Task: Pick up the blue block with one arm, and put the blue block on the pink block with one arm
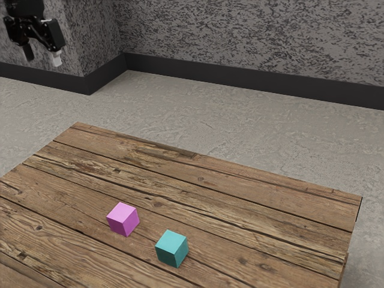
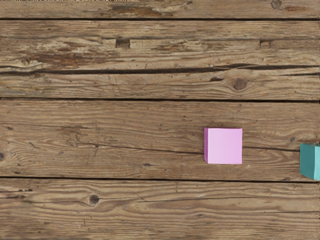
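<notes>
A teal-blue block (image 1: 171,248) rests on the wooden table (image 1: 240,198) near its front, just to the exterior view's right of a pink block (image 1: 123,218); a small gap separates them. My gripper (image 1: 42,56) hangs high at the exterior view's upper left, far above and away from both blocks, open with nothing between its fingers. From the wrist view I look straight down on the planks: the pink block (image 2: 223,145) lies flat on the wood, and the blue block (image 2: 311,161) is cut off at the picture's edge beside it.
The table is made of long weathered planks (image 2: 125,120) with dark gaps and knots. Its far edge (image 1: 210,157) and right end (image 1: 354,222) drop to a speckled grey floor. A stone wall with a dark skirting (image 1: 240,75) runs behind.
</notes>
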